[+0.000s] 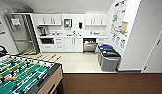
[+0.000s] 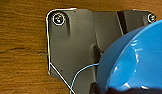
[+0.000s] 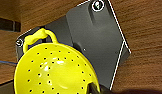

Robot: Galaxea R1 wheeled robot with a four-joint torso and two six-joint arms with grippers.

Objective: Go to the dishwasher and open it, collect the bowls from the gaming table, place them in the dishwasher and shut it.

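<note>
The left wrist view shows one bright blue bowl close under the camera, its glossy inside catching the light, over a brown wood-grain floor. A dark shape at the bowl's near rim may be part of the left arm's fingers, but I cannot tell whether they are spread or pinching the rim.

The right wrist view shows one yellow colander with rows of small holes and a loop handle, again close under the camera and above the same brown floor. A dark part touches its rim at the near edge; whether the right arm's fingers are pressed on it cannot be told.

In the head view, the dishwasher sits in the white cabinet run at the far wall, under the bench near its right end. Its steel door is tilted partly open at the top. Just right of it stand three bins, one behind the other, against the right wall. One table-football table with a green field and yellow and black figures fills the near left corner. One steel fridge stands at the left end of the cabinets.
</note>
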